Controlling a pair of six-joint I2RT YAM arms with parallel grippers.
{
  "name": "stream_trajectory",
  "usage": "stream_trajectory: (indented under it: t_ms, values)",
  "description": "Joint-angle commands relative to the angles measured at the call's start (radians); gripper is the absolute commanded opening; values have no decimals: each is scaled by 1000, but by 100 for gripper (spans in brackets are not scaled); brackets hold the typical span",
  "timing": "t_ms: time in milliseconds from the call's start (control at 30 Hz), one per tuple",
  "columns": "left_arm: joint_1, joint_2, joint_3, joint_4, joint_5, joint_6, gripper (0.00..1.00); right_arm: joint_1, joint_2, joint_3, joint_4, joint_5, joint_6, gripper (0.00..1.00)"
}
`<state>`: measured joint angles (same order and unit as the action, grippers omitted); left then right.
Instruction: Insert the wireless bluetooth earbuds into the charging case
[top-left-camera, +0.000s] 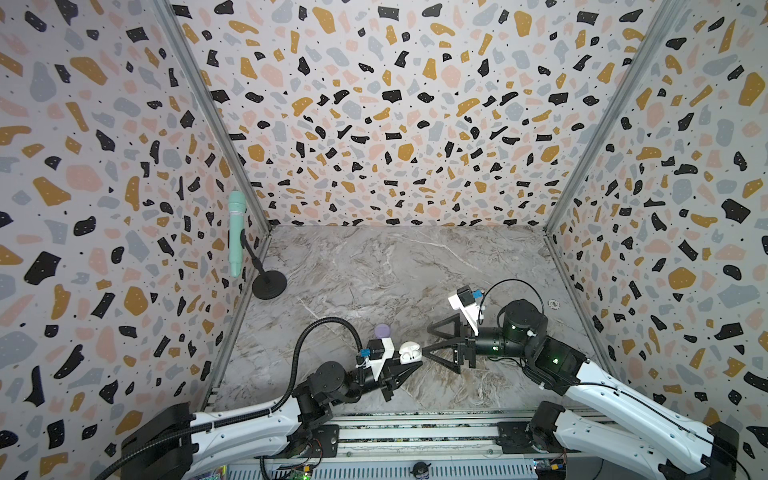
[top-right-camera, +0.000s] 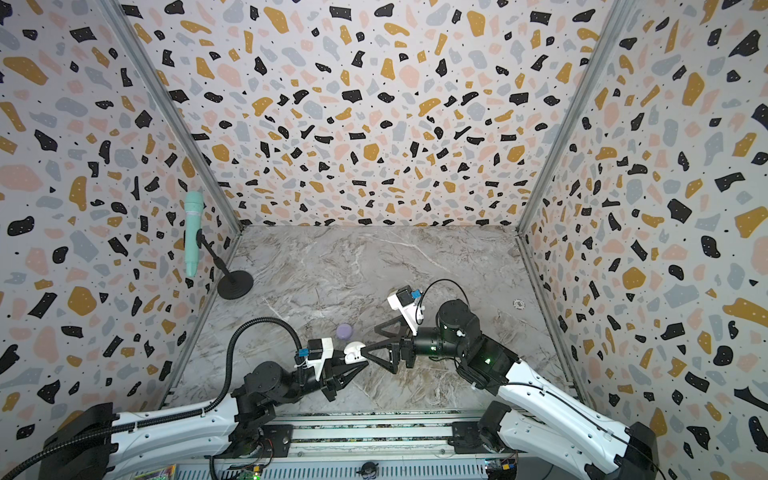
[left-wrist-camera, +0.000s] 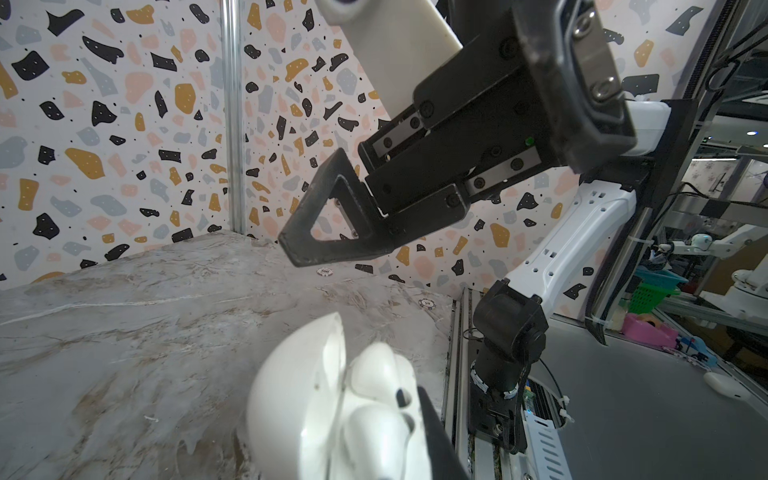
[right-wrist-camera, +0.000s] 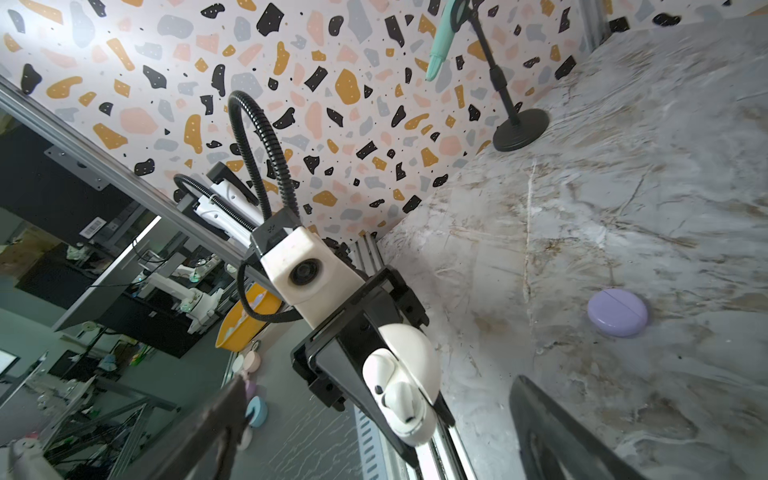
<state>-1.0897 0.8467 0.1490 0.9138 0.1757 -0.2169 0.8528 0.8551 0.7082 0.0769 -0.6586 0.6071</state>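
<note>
The white charging case (top-left-camera: 409, 351) (top-right-camera: 354, 352) hangs high above the marble floor with its lid open, and my left gripper (top-left-camera: 409, 362) (top-right-camera: 357, 362) is shut on it. Two white earbuds (left-wrist-camera: 374, 370) (right-wrist-camera: 378, 370) sit side by side in its sockets, stems down. In the left wrist view only one black finger (left-wrist-camera: 436, 440) shows beside the case (left-wrist-camera: 291, 407). My right gripper (top-left-camera: 426, 340) (top-right-camera: 369, 340) (right-wrist-camera: 380, 382) stands wide open facing the case (right-wrist-camera: 419, 349), its fingertips just short of it, holding nothing.
A closed lavender round case (top-left-camera: 382, 331) (top-right-camera: 344, 331) (right-wrist-camera: 618, 311) lies on the floor just behind the left gripper. A mint microphone (top-left-camera: 237, 232) on a black stand (top-left-camera: 269, 286) occupies the back left corner. A poker chip (top-left-camera: 554, 304) lies at the right wall.
</note>
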Motion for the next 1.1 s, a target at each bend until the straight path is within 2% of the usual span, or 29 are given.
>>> stream_trajectory:
  t_ms: [0, 367, 667, 1067]
  values:
    - [-4, -5, 37, 51, 16, 22, 0, -3, 10, -15, 73, -92, 44, 99]
    - [-4, -6, 29, 59, 20, 25, 0, 1, 53, -46, 151, -177, 81, 99]
    - [-4, -2, 21, 72, 29, 18, 0, 41, 79, -41, 188, -202, 77, 100]
    - [-4, 6, 17, 65, 20, 10, 0, 87, 28, -33, 218, -263, 41, 97]
